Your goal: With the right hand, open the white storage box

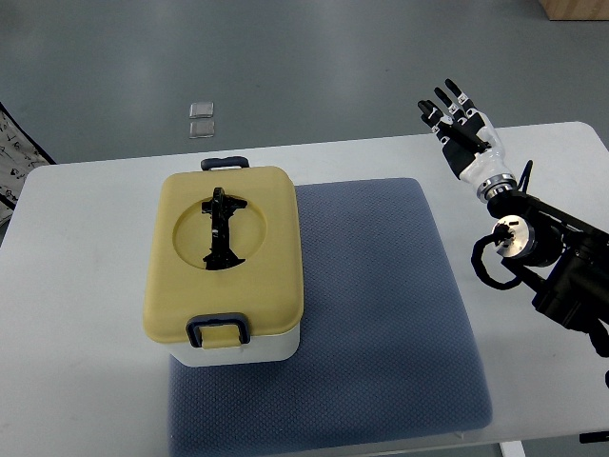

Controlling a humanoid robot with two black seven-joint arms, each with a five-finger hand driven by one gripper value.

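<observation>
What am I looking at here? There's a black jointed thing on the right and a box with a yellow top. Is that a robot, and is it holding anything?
Yes, it is a robot with two arms, seen from one camera that looks steeply down from the robot's own side of the table. The black jointed thing is its right arm, ending in the right hand, a white and black hand with fingers. The fingers are spread and hold nothing; the hand hovers over the table's far right part, well apart from the box. The left arm is not in the picture.

On the white table lies a blue-grey mat. The storage box stands on the mat's left edge: a white body with a yellow lid, shut, a black handle folded into the lid's round hollow, and dark clasps at the near and far ends.
</observation>
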